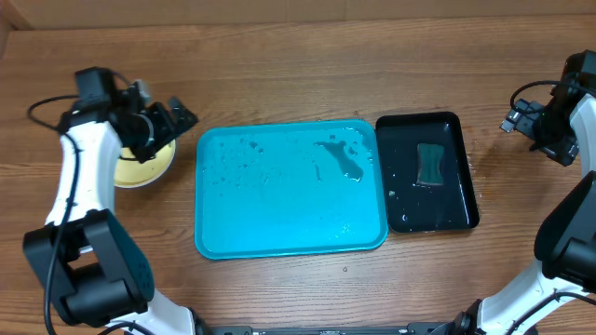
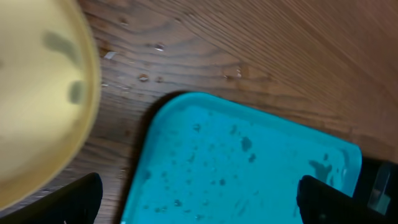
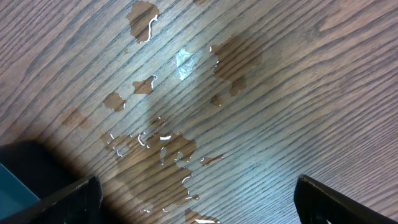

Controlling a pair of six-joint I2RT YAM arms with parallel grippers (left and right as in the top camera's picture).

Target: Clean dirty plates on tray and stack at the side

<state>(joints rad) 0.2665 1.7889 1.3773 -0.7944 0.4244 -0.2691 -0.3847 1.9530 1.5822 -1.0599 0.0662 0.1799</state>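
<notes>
Our left jaws stand wide apart with nothing between them, above the right edge of the yellow-green plate (image 1: pixel 140 167). It sits on the counter (image 1: pixel 279 56) just left of the tray (image 1: pixel 289 200), with dark smears on its face; we cannot tell whether other plates lie under it. Our right jaws are equally wide and hold nothing, over puddles (image 3: pixel 161 155) beyond the black tray (image 1: pixel 447 209). The teal tray's long axis runs left to right, wet and speckled; the black one runs crosswise and holds a green sponge (image 1: pixel 430 163).
</notes>
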